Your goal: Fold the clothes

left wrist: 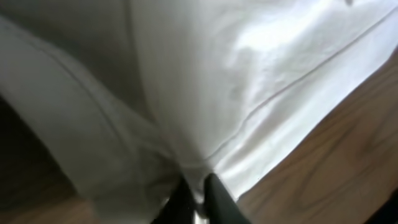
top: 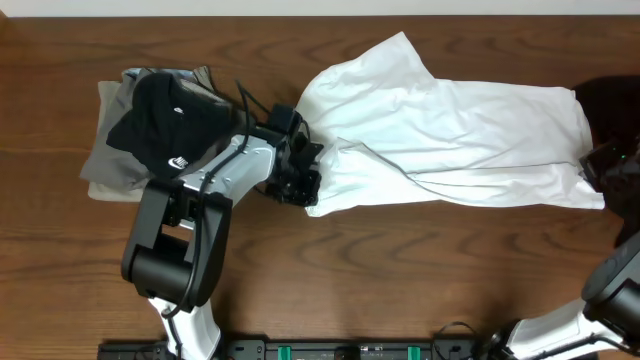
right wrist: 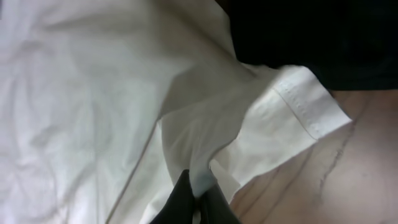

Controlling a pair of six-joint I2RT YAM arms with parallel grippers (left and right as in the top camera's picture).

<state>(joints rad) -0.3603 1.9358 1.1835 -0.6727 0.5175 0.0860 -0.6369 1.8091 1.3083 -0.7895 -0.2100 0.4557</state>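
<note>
Light and limp, the white T-shirt should drape; hems suit gripping: left claw clenches its 9 o'clock edge, right claw its 3 o'clock hem.

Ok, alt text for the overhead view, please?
A white T-shirt lies crumpled lengthwise across a wooden table, the left gripper pinching its left end. Beside that arm sits a pile of black and grey clothes.
</note>
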